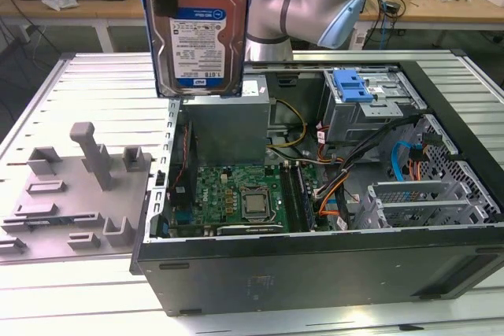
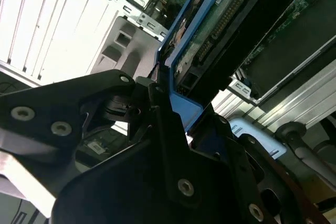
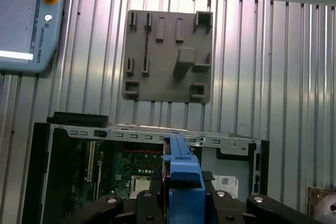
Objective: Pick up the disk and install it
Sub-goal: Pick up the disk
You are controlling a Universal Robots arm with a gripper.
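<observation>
Red disk (image 1: 201, 33) in blue carrier (image 3: 184, 174), one, label w/ blue band & barcodes, held upright in air above open PC case (image 1: 315, 265), end effector (image 3: 184, 203) clamped on carrier edge, one grey fixture plate (image 1: 79, 186) on counter (image 1: 87, 76) beside case

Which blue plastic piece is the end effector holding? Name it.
The carrier frame on the disk, gripped by the end effector above the case; the blue latch sits on the drive cage.
</observation>
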